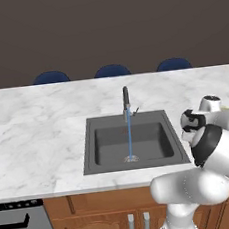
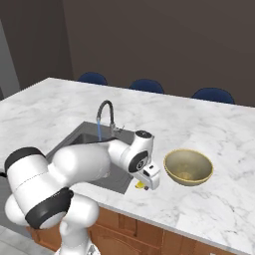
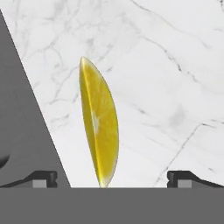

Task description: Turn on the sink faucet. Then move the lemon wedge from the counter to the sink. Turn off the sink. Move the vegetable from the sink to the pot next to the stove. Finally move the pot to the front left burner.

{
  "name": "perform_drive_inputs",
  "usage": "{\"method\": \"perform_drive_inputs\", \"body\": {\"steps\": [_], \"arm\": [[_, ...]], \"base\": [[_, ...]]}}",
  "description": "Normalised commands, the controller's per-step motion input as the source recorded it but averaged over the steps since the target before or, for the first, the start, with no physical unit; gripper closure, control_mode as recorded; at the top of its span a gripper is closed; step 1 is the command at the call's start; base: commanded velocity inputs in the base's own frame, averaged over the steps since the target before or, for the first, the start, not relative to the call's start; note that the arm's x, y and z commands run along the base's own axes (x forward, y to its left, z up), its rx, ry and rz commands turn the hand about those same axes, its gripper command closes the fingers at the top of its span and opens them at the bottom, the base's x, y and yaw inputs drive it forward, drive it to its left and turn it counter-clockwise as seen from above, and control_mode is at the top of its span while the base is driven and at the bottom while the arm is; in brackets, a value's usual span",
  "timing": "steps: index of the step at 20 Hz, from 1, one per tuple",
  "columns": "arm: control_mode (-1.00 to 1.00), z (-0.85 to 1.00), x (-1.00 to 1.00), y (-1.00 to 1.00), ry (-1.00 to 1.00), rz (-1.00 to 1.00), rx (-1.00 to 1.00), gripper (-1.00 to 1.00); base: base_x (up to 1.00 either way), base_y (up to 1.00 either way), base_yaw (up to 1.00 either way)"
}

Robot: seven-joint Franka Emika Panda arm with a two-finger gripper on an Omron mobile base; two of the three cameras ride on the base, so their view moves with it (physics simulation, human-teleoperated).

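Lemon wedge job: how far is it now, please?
Done: water runs from the slim dark gooseneck faucet into the dark grey recessed sink. In hand: the open gripper hangs over the small yellow lemon wedge, which lies on the white marble counter between the fingers, not yet gripped. Left: wedge into the sink, water off, then the pot steps.

Base views face the sink [image 1: 132, 142] from left and right; hand view looks close down at counter [image 3: 166, 65].

A plain dark brown-grey wall [image 1: 104, 27] – three rounded navy-blue chair backs [image 1: 111, 70] along the island's far edge, perhaps stools.
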Motion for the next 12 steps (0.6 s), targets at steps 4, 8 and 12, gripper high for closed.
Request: {"method": "perform_drive_inputs", "body": {"steps": [4, 8, 12], "arm": [[-1.00, -0.15, 0.05, -0.04, 0.00, 0.10, 0.00, -1.00], [-1.00, -0.09, 0.03, -0.08, 0.00, 0.09, 0.00, -1.00], [-1.00, -0.09, 0.07, -0.03, 0.00, 0.08, 0.00, -1.00]], "base": [[0.00, 0.00, 0.00], [0.00, 0.00, 0.00], [0.00, 0.00, 0.00]]}}
